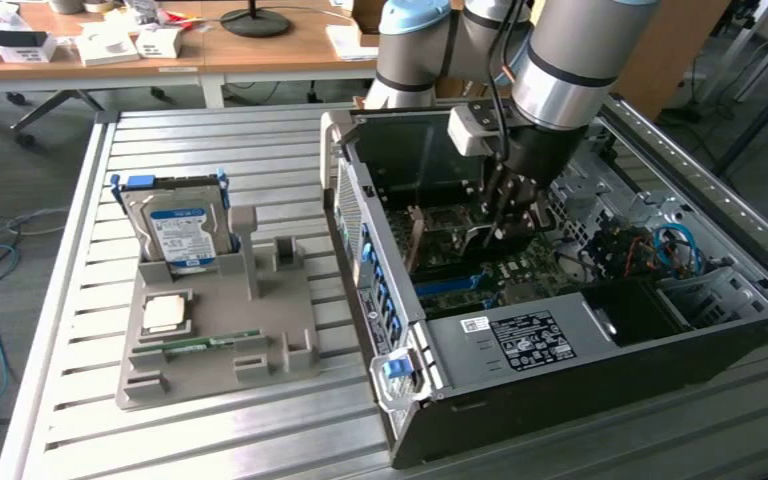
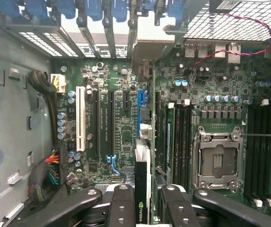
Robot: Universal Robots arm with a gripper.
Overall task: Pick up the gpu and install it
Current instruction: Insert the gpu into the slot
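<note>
Gripper point(image 2: 147, 191) seen inside open computer case point(image 1: 531, 340), jaws clamped on gpu point(image 2: 143, 175). Card held edge-on over motherboard point(image 2: 116, 118), in line with blue slot point(image 2: 141, 101); contact with slot could not be told. Hard drive point(image 1: 181, 230) seen upright in grey fixture point(image 1: 271, 335), exterior view's left, well apart.

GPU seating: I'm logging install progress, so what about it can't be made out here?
Wrist view: the gpu, edge-on in the claw, hides the slot beneath it, so contact cannot be told.
Wrist view: the card's near end is cut off by the picture's edge.
Exterior view: the claw and arm cover the card inside the case.
</note>
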